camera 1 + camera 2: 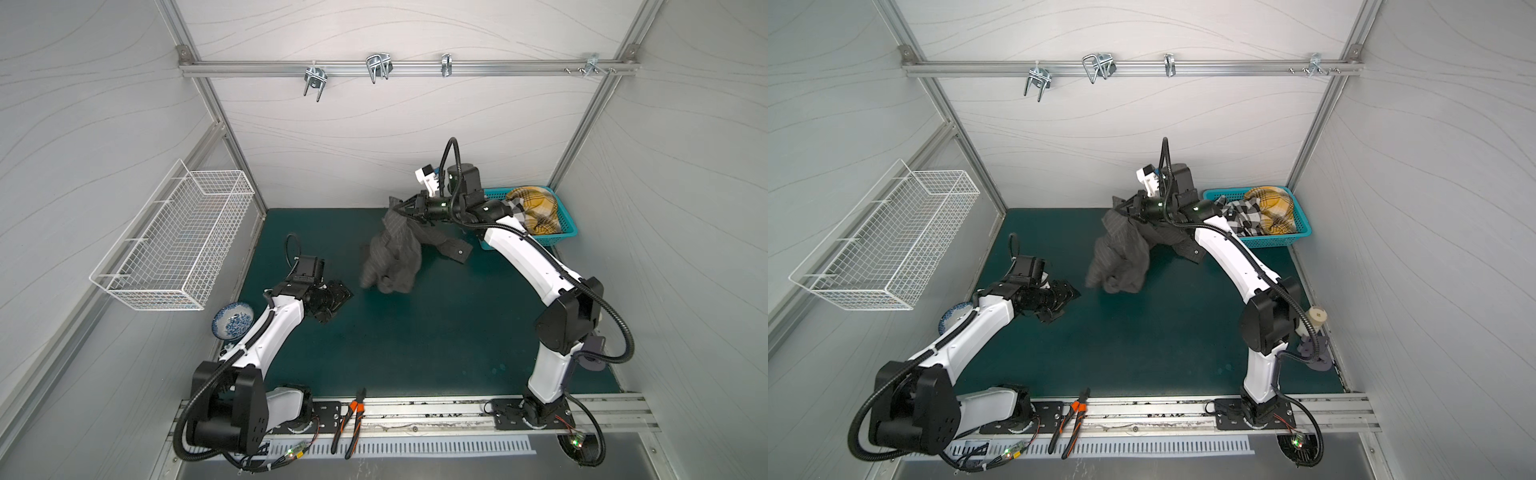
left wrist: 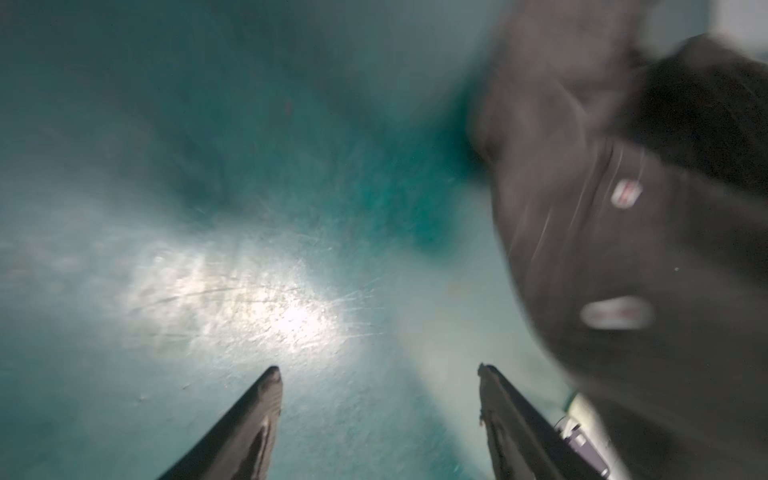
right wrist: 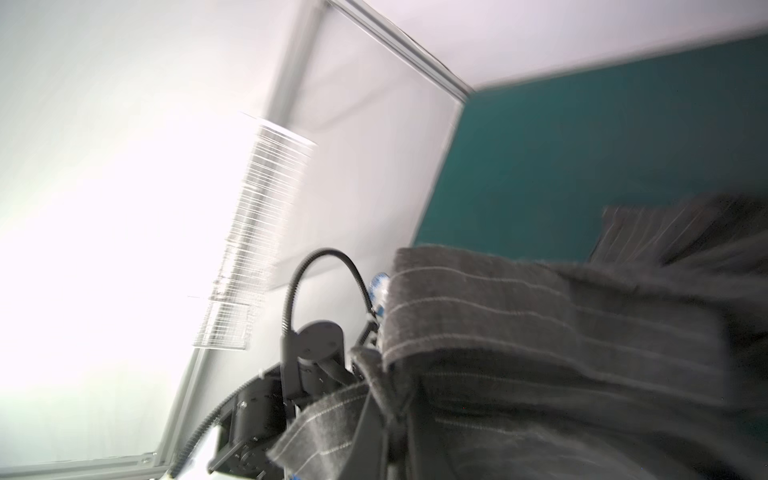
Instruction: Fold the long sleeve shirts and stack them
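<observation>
**Grey shirt [image 1: 390, 257] held up beside the basket [image 1: 565, 226]**

Your right hand [image 1: 399, 208] is clamped on the bunched pinstriped shirt, just beside the blue basket, above the counter [image 1: 415, 332]. Your left hand [image 2: 378, 370], farther from the basket, gapes empty; bring it to a free edge, then spread.

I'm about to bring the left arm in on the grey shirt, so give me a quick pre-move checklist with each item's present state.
1. The right pincer is shut on the grey shirt: ok.
2. The left pincer is open, with nothing between its jaws: ok.
3. The grey shirt is spread flat for folding: not ok. It hangs bunched, with its lower part clear of the mat.
4. Which part of the grey shirt is pinched: cannot tell.
5. The cuff is apart from the basket: cannot tell, because the right arm covers the gap.
</observation>
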